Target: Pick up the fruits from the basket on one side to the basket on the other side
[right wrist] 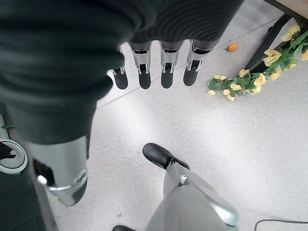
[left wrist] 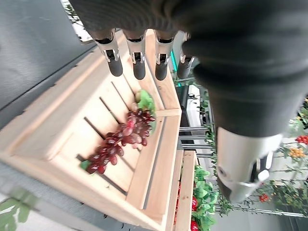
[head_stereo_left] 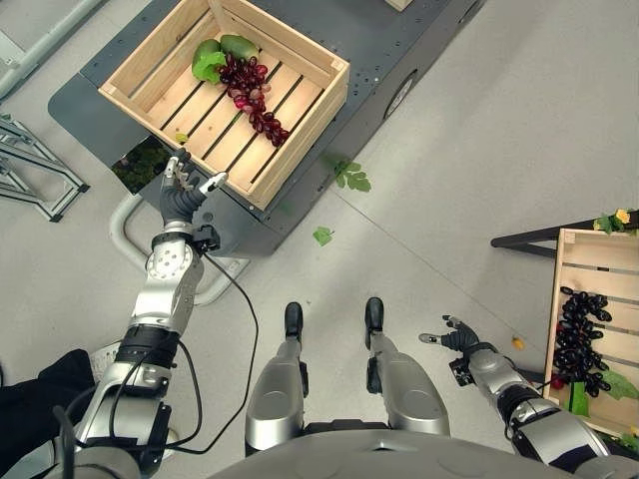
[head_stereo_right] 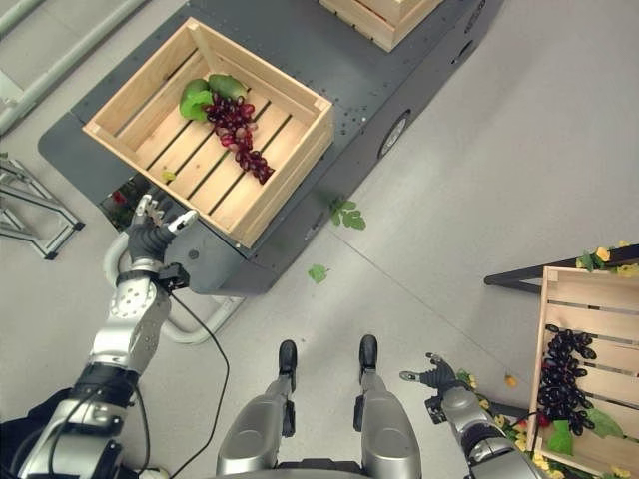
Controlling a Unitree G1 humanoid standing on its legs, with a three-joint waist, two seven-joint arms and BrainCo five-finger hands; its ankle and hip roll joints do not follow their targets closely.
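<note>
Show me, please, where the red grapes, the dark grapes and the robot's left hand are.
red grapes [head_stereo_left: 254,95]: left eye view, middle of the bunch.
dark grapes [head_stereo_left: 581,339]: left eye view, middle of the bunch.
left hand [head_stereo_left: 186,195]: left eye view, back of the hand.

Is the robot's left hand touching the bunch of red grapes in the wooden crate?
Apart. The left wrist view shows the left hand with straight fingers above the crate, bare slats between its fingertips and the red grapes.

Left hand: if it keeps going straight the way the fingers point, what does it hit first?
Probably the near wall of the wooden crate: the open left hand points at it. If it clears the rim, the red grapes come next; depth is unclear.
</note>
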